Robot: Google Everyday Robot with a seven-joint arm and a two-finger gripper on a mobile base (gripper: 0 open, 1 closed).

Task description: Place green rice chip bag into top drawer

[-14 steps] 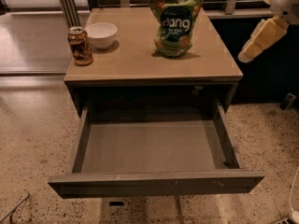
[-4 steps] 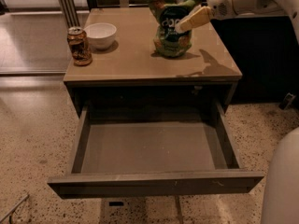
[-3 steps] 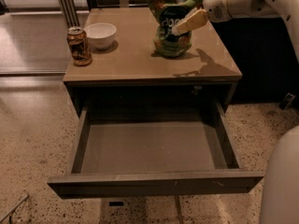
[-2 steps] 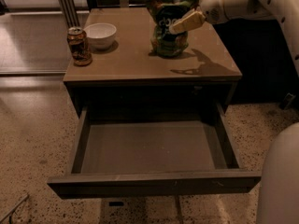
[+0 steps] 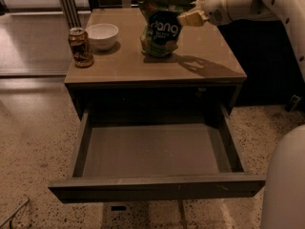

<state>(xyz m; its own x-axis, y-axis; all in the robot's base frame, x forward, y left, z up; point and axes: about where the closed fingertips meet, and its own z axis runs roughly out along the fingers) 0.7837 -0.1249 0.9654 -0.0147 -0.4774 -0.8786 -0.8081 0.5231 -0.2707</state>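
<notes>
The gripper [image 5: 189, 17] sat at the upper right edge of the bag [image 5: 161, 31], touching or nearly so. Whether it had closed on anything could not be told. The bag stood upright on the table [image 5: 214, 61], long axis vertical, on the gripper's side toward the can [image 5: 80, 46]. The open drawer [image 5: 152, 149] lay below, nearer the camera, without the bag.

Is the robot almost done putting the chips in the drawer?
Not yet. Done: the top drawer is pulled open. In hand: the gripper is at the upper right edge of the green rice chip bag, which stands on the table. Left: lifting it and lowering it into the drawer.
</notes>
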